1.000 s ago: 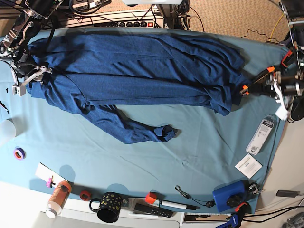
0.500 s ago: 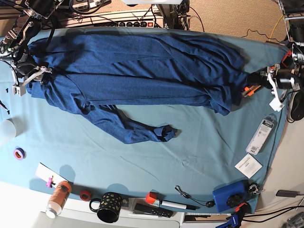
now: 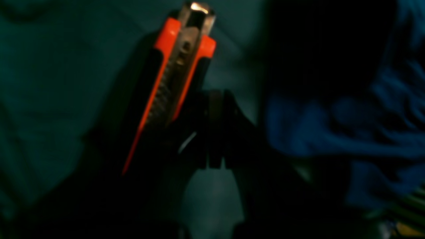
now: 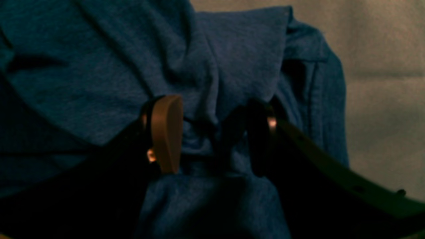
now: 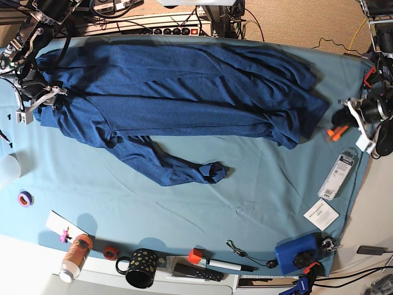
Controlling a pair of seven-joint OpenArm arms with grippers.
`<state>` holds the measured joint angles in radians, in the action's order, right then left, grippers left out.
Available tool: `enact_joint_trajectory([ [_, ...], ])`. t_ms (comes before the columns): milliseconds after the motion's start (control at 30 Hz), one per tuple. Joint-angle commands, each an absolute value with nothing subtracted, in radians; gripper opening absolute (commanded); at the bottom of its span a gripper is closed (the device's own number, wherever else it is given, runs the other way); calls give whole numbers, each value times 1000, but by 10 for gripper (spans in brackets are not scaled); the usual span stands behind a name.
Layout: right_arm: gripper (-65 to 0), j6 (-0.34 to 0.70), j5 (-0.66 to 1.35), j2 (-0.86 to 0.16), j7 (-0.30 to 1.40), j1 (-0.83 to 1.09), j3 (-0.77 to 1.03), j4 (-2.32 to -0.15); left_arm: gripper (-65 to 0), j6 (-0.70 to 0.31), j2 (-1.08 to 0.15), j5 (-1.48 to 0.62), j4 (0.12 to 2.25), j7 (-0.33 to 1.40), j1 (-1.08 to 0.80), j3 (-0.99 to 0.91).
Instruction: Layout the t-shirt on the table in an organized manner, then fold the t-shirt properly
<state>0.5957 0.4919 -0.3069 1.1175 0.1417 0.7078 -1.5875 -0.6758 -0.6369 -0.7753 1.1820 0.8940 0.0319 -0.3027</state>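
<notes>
Gripper states first: our left gripper [image 5: 334, 131] is closed on nothing, just off the shirt's [image 5: 184, 92] edge over bare table [image 5: 258, 184]; our right gripper [image 4: 212, 132] is part open and empty, above the shirt. We judge the shirt soft, light and limp, spread along the table's far side, one sleeve trailing. Best taken at hem corners or shoulders, since pinched mid-cloth only bunches.

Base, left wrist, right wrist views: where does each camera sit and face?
Base: overhead, facing down on the light teal cloth-covered table; both arms at its ends.
Left wrist: on the arm, facing its shut left gripper over teal.
Right wrist: on the arm, right gripper jaws part open above fabric.
Shared: the dark navy-blue heathered t-shirt.
</notes>
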Motion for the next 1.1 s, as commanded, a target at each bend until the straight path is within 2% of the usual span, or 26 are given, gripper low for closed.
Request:
enact_joint_trajectory([
  [0,-344,594,501,-327,1091,136,715,-1601,-650,-633,-647,-664,1180,897,42,-303],
  [133,-344,594,501,-327,1091,136,715,-1601,-650,-571,-618,-500,1180,792,76,-303],
  [267,-345,594,503,-327,1090,136,715,-1601,-650,-530,-607,-484,1180,763,120,-303],
  [333,-344,594,508,-327,1090,136,715,-1601,-650,-537,-607,-562,1180,785,144,-304],
  [467,-345,594,509,-327,1087,136,715,-1601,-650,-698,-607,-919,1180,943,187,-304],
  [567,-345,594,508,-327,1085,136,715,-1601,-650,-698,-601,-1199,1180,1078,203,-304],
  [633,-344,594,508,-327,1084,136,715,-1601,-650,-698,-588,-1296,1181,1134,202,-304],
  [767,-345,594,527,-327,1077,136,715,-1601,-650,-698,-532,-1367,1181,1190,199,-303],
  [1067,-345,594,550,-327,1077,136,714,-1601,-650,-698,-394,-1374,1181,1229,199,-302],
])
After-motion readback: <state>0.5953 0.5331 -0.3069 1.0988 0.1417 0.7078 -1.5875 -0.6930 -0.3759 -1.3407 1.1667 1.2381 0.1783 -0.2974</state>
